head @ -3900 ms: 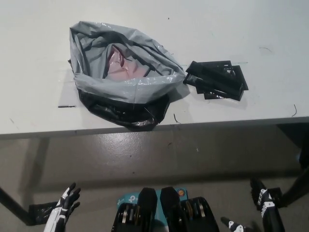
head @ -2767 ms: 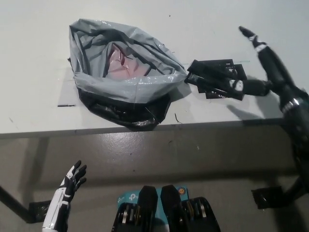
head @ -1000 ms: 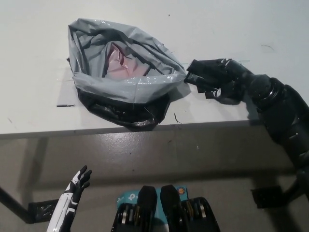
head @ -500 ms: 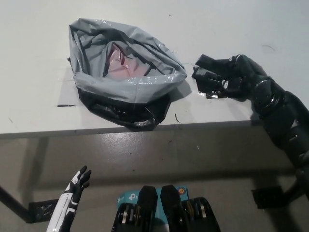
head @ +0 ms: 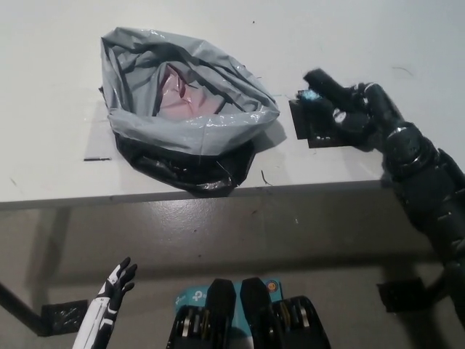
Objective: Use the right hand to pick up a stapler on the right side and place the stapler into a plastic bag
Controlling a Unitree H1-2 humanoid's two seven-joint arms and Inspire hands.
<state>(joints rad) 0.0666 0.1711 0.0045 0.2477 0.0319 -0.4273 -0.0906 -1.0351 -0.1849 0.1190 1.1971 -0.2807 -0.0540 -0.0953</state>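
Observation:
The grey plastic bag (head: 182, 116) lies open on the white table (head: 51, 87), its mouth facing up with something pink inside. To its right my black right hand (head: 356, 109) is shut on the black stapler (head: 323, 86), which tilts up off the table with a small blue spot showing. A flat black piece (head: 314, 131) stays on the table under the hand. The white left hand (head: 109, 302) rests low at the bottom left, below the table edge, fingers apart and holding nothing.
The table's front edge (head: 218, 193) runs across the middle of the view, with grey floor below it. A strip of tape (head: 98, 158) lies left of the bag. Black table feet (head: 399, 294) stand on the floor.
My right hand came in from the right, closed on the stapler and has lifted its front end, tilting it up off the black piece. The left hand stays low.

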